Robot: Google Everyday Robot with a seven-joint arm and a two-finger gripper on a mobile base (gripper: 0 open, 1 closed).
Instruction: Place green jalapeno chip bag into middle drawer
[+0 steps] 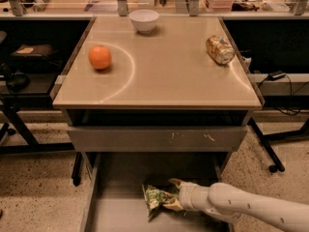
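The green jalapeno chip bag [157, 197] is crinkled and rests low in the open middle drawer [120, 216], a grey metal drawer pulled out under the table. My gripper [177, 197] reaches in from the lower right on its white arm [251, 209] and is opening at the bag's right end. The bag's left end touches or sits just above the drawer floor.
On the tan tabletop [159, 76] are an orange [100, 57] at the left, a white bowl [145, 20] at the back and a gold drink can [219, 49] lying at the right. A closed grey drawer front with white scratches [157, 138] sits above the open drawer.
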